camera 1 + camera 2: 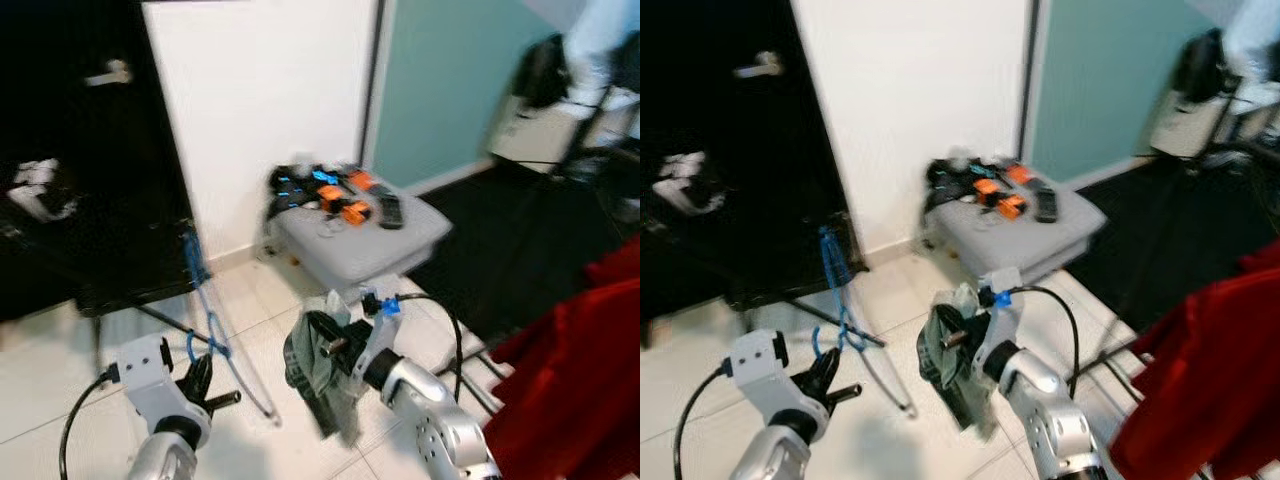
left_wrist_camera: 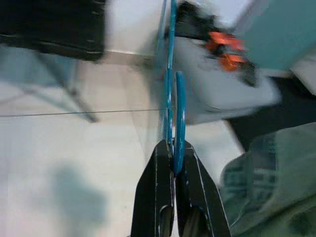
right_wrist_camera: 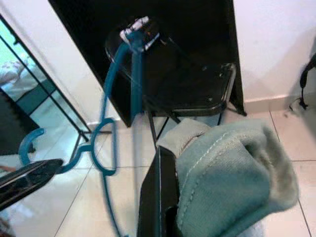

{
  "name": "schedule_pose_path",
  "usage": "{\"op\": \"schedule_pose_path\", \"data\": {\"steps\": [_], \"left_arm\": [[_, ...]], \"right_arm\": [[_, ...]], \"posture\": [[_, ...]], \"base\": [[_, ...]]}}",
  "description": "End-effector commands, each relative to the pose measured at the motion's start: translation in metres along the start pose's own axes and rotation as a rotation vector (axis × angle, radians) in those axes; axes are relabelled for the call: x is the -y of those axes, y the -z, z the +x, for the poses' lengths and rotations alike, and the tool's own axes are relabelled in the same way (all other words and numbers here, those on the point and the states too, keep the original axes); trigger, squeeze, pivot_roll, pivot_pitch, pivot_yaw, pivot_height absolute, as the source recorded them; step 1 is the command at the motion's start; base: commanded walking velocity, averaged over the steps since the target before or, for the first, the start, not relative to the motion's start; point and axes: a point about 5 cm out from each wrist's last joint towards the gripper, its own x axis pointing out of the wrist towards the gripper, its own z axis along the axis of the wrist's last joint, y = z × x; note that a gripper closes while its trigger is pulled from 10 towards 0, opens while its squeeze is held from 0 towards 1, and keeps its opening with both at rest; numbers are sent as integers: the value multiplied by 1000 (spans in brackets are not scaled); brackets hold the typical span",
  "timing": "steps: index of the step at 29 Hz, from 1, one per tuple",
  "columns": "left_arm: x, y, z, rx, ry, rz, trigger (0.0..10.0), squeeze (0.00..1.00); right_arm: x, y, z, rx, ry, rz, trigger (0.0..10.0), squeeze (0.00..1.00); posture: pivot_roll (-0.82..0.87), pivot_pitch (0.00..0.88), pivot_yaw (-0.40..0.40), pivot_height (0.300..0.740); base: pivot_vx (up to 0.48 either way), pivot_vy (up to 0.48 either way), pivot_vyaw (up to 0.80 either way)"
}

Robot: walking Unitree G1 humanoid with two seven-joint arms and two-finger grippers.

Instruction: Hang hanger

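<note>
A blue hanger (image 1: 202, 295) stands upright over the tiled floor, its hook low by my left gripper (image 1: 207, 385). In the left wrist view the gripper (image 2: 173, 154) is shut on the hanger's hook (image 2: 178, 113). My right gripper (image 1: 335, 345) sits to the right of it, shut on a bunched grey-green garment (image 1: 312, 378) that hangs down from it. The right wrist view has the garment (image 3: 232, 177) wrapped over one black finger (image 3: 157, 197), with the hanger (image 3: 109, 128) a short way off beside it.
A grey padded stool (image 1: 400, 250) with orange and black items stands ahead by the white wall. A black door (image 1: 90, 150) and a black chair (image 3: 187, 84) are on the left. A red cloth (image 1: 580, 380) hangs at the right, with dark floor behind.
</note>
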Motion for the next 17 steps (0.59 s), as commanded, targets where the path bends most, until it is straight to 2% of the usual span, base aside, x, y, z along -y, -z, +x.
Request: {"op": "schedule_pose_path", "data": {"steps": [1, 17], "left_arm": [[11, 4, 1, 1, 6, -60, 10000, 0], [11, 3, 1, 4, 8, -57, 10000, 0]], "right_arm": [[-1, 0, 0, -1, -4, -4, 10000, 0], [-2, 0, 1, 1, -13, -2, 10000, 0]], "posture": [[7, 3, -45, 740], [6, 7, -41, 740]], "base": [[0, 0, 775], [0, 0, 775]]}}
